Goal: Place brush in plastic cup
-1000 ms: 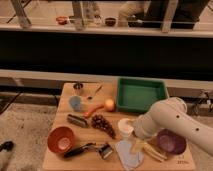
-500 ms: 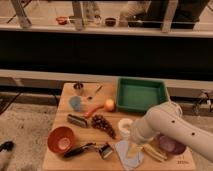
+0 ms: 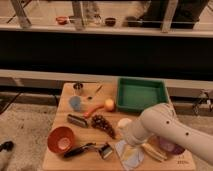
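Swung the white robot arm [image 3: 167,131] leftward and lower across the front right of the wooden bench [image 3: 64,111] within the last second. Now hangs over the pale cloth-like sheet [image 3: 128,157] at the front edge. Carries the tool [image 3: 131,142] at its end, well above the bench and to the right of the brush's bristle head, near it but apart from it. Holds the tool spread wide with nothing in it.

Left everything else where it was. Long dish brush with a slim black handle and a pale squarish bristle head [image 3: 85,149]: lying flat near the front, handle running left toward the orange bowl [image 3: 51,145], head turned toward the tool. Pale blue plastic cup [image 3: 75,103]: upright toward the back left, just in front of the small metal cup [image 3: 78,88], well apart from the brush, with the short dark rectangular block [image 3: 77,120] lying between.

Reads as the approach to the grasp, closing in from the right, not yet touching. Still to come, by this judgement:
- settling over the handle or neck and clamping
- lifting clear and carrying back-left past the block
- lowering the brush into the cup

Worth watching: a long brush in a light cup, likely to tip it if released off-centre.
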Controlling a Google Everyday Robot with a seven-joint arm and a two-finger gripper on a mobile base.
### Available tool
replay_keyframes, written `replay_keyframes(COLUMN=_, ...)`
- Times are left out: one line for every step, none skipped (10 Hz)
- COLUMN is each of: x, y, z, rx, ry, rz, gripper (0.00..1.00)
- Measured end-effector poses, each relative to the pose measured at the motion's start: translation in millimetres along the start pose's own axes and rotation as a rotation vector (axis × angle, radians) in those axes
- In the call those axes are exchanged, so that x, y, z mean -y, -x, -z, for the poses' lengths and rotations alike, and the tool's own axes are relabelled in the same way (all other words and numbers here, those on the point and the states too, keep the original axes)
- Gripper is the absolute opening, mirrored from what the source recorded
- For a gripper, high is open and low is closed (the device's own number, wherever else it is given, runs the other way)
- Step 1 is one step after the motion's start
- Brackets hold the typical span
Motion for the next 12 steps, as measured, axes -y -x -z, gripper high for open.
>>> replay_keyframes(x=0, y=4, z=-3, rx=0.008, ry=0.007, rz=0.006, gripper=0.80)
replay_keyframes(x=-2, y=5, z=-6, rx=0.016, ry=0.012, rz=0.006, gripper=0.80)
replay_keyframes(x=-3, y=6, z=-9, rx=0.022, ry=0.016, rz=0.007, gripper=0.80)
replay_keyframes(x=-3, y=8, z=-12, rx=0.024, ry=0.017, rz=0.013, gripper=0.80)
replay_keyframes(x=-5, y=10, z=-14, rx=0.023, ry=0.014, rz=0.019, gripper=0.80)
replay_keyframes(x=-5, y=10, z=-16, rx=0.023, ry=0.010, rz=0.019, gripper=0.80)
replay_keyframes(x=-6, y=11, z=-18, rx=0.026, ry=0.006, rz=0.018, gripper=0.80)
replay_keyframes(x=-5, y=12, z=-21, rx=0.028, ry=0.002, rz=0.017, gripper=0.80)
replay_keyframes(x=-5, y=13, z=-24, rx=0.028, ry=-0.001, rz=0.019, gripper=0.80)
replay_keyframes(x=-4, y=16, z=-27, rx=0.030, ry=-0.007, rz=0.023, gripper=0.80)
replay_keyframes(x=-3, y=17, z=-30, rx=0.029, ry=-0.017, rz=0.027, gripper=0.80)
replay_keyframes(x=-3, y=18, z=-32, rx=0.027, ry=-0.029, rz=0.030, gripper=0.80)
